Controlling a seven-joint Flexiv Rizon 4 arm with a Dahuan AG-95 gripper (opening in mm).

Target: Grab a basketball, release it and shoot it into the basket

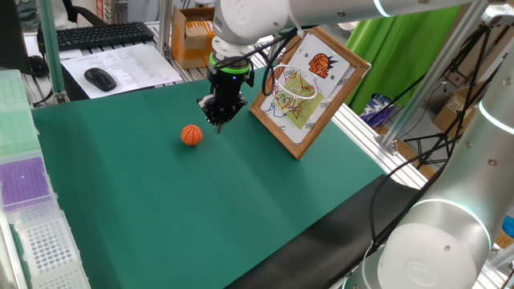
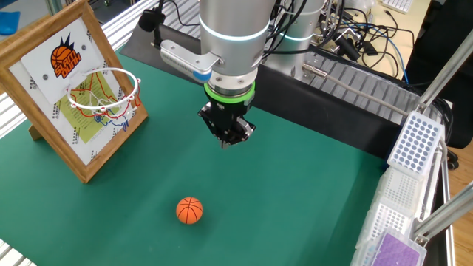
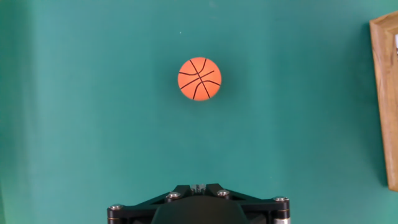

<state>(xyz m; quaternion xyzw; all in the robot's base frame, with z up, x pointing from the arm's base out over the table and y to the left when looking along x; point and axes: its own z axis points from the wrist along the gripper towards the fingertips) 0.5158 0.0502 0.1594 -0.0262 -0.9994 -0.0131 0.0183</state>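
Basketball first: the small orange ball with thin black seam lines point(image 3: 199, 78) sits alone on the green table mat point(image 1: 209, 209), resting on the cloth and touching nothing else. From one fixed view I see it point(image 1: 191, 135) just left of and below the arm's black two-finger gripper point(image 1: 218, 120); from the other fixed view it point(image 2: 190, 210) lies nearer the camera than the gripper point(image 2: 228, 139), which hangs above the mat. The fingertips look drawn close together in both fixed views, but I cannot tell for certain whether they meet; the hand view shows only the black base of the hand. I see nothing between them, and they touch neither ball nor mat. The white ring hoop with red, white and blue net point(image 2: 103, 92) is fixed to the wood-framed printed board point(image 2: 44, 89) standing tilted on the mat, well apart from the ball.
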